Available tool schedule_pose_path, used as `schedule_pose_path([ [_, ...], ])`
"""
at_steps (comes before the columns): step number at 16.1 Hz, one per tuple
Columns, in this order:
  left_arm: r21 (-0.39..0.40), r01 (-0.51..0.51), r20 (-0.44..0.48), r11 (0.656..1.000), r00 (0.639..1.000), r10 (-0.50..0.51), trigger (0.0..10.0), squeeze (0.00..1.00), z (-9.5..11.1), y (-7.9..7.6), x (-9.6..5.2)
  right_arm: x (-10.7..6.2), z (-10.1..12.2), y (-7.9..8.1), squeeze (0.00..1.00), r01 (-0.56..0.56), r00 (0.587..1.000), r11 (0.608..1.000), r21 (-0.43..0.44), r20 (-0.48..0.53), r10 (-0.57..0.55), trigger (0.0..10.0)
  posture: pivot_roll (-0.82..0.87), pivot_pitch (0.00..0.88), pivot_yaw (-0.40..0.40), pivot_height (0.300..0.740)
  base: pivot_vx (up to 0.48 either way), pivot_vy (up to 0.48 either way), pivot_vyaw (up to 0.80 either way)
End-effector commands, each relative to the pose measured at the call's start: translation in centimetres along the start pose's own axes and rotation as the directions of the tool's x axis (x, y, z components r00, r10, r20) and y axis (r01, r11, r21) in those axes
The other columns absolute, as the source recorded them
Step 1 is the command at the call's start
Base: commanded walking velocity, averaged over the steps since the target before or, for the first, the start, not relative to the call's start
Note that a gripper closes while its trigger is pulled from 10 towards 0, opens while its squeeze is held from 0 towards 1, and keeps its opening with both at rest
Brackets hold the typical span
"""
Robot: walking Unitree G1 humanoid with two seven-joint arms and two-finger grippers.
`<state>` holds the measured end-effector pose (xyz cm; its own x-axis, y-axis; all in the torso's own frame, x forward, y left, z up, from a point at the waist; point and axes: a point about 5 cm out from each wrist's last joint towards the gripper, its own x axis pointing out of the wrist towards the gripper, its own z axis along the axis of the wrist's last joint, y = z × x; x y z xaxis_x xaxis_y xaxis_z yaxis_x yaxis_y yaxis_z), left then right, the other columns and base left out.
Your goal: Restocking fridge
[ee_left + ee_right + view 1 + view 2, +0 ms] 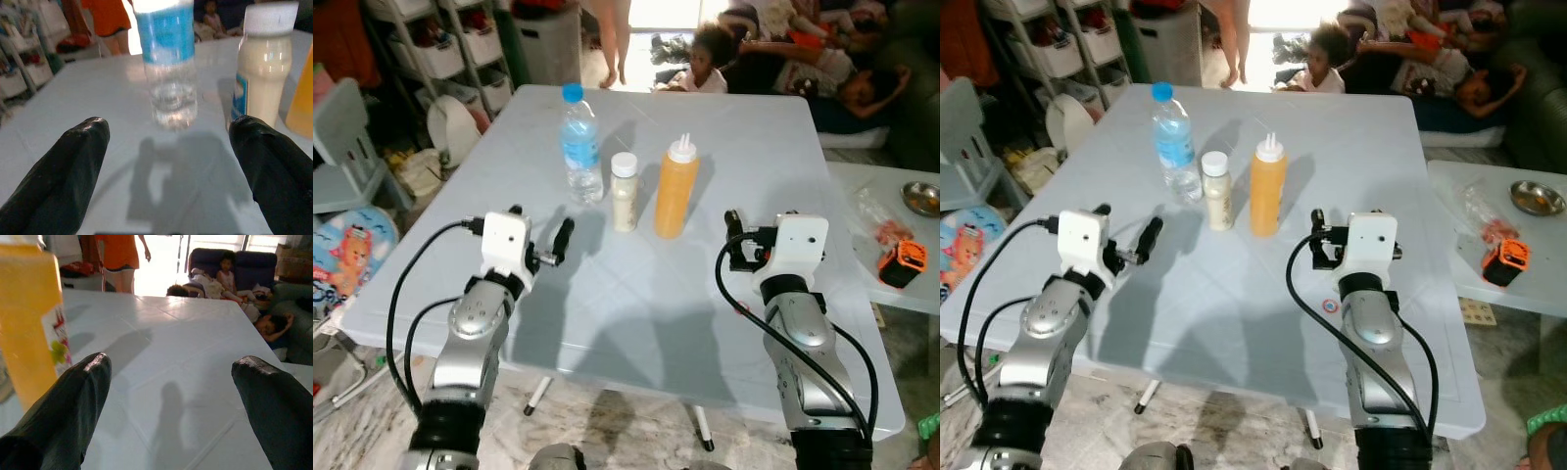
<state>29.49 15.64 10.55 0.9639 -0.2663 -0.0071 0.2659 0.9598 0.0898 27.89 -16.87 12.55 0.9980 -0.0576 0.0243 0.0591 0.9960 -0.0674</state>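
Left wrist view had the left gripper (pixel 168 161) spread wide, aimed at the water bottle (pixel 579 143) standing mid-table (pixel 724 294). Thin plastic, probably crushable and slick, so grab the ribbed lower body. Right gripper (pixel 171 406) was spread too.

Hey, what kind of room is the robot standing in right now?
Most likely a lived-in family living room: people resting on a dark sofa, white plastic storage drawers packed with household clutter, and a pale grey folding table holding bottles.
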Motion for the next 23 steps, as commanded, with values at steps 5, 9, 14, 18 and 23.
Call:
schedule_pose_path([
  [5, -0.003, 0.003, 0.004, 1.000, 1.000, -0.003, 10.0, 0.00, 0.0, 0.2, 0.4, 1.0, 0.2, 2.0, 0.00, -0.183, 0.983, 0.982, 0.050, 0.027, 0.182, 10.0, 0.01, 0.000, 0.023, 0.740, 0.000, 0.000, 0.00],
  [9, 0.001, 0.006, 0.005, 1.000, 1.000, -0.006, 10.0, 0.00, 0.1, 0.2, 0.3, 2.6, 1.0, 3.6, 0.00, -0.282, 0.959, 0.957, 0.062, 0.037, 0.280, 10.0, 0.03, 0.000, 0.023, 0.740, 0.000, 0.000, 0.00],
  [14, 0.014, 0.014, 0.003, 1.000, 1.000, -0.014, 10.0, 0.00, 0.3, 0.2, 0.3, 3.5, 0.5, 4.0, 0.00, -0.358, 0.934, 0.934, 0.023, 0.003, 0.358, 10.0, 0.03, 0.000, 0.033, 0.740, 0.000, 0.000, 0.00],
  [18, 0.026, 0.020, 0.003, 0.999, 1.000, -0.020, 10.0, 0.00, 0.4, 0.3, 0.2, 4.6, 0.7, 3.7, 0.00, -0.356, 0.935, 0.935, -0.015, 0.002, 0.356, 10.0, 0.04, 0.000, 0.041, 0.740, 0.000, 0.000, 0.00],
  [23, 0.039, 0.018, -0.003, 0.999, 1.000, -0.018, 10.0, 0.00, 0.5, 0.5, 0.0, 6.3, 1.0, 2.9, 0.00, -0.334, 0.942, 0.941, -0.052, 0.013, 0.335, 10.0, 0.06, 0.000, 0.048, 0.740, 0.000, 0.000, 0.00],
])
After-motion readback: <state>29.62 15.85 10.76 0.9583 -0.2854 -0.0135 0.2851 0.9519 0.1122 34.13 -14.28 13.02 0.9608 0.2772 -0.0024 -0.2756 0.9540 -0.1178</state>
